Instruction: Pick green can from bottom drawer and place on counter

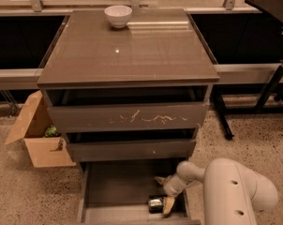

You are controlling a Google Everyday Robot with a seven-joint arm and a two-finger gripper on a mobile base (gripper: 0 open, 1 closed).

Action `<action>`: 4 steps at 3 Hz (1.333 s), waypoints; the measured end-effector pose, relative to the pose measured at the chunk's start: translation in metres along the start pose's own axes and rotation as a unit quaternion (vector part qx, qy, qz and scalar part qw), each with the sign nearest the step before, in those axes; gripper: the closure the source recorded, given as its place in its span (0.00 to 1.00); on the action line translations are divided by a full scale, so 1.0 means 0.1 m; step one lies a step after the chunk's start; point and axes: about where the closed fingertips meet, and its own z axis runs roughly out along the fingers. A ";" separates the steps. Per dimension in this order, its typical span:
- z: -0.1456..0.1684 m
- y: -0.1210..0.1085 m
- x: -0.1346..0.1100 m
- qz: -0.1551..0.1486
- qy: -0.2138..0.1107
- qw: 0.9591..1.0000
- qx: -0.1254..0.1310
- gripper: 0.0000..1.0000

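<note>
Box (43, 149): on the floor just left of the cabinet (127, 111), flaps open, something green inside; the box looks to have no part in the task.
Worktop (127, 55): top of the cabinet, glossy grey-brown, bare over most of its middle and front.
Bowl (118, 16): white, upright, at the cabinet's rear edge, a little left of centre.
Bottom drawer (115, 186): lowest of the cabinet's three, standing open toward the camera, with its flat base showing.
Can (155, 204): inside the bottom drawer, at the cabinet's front right, resting on the drawer base near the front lip. Its long axis cannot be told from this view.
End effector (163, 192): down inside the bottom drawer, at the cabinet's right side, released. Its two tan fingers (169, 205) stand apart, one up and back, one low and forward, and it holds nothing.
Arm (235, 193): white, reaching in from the right of the cabinet; one arm only, so no choice of side.
Key relation: the can lies just left of the low finger and slightly forward of the end effector's midpoint. Whether the two touch cannot be told. The can is beside the gap, not plainly within it.
Step in hand: by my judgement, lining up the grasp; the lift and the set-down on the worktop are not yet done.
Next move calls for: a small shift left and forward to bracket the can before closing.
Risk: the low finger may nudge the can against the drawer front.
</note>
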 end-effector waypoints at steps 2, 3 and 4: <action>0.11 0.00 0.02 0.002 -0.014 1.000 -0.008 0.49; 0.06 0.01 -0.03 -0.007 -0.020 1.000 -0.001 0.72; -0.45 0.05 -0.23 -0.040 -0.036 0.998 0.045 1.00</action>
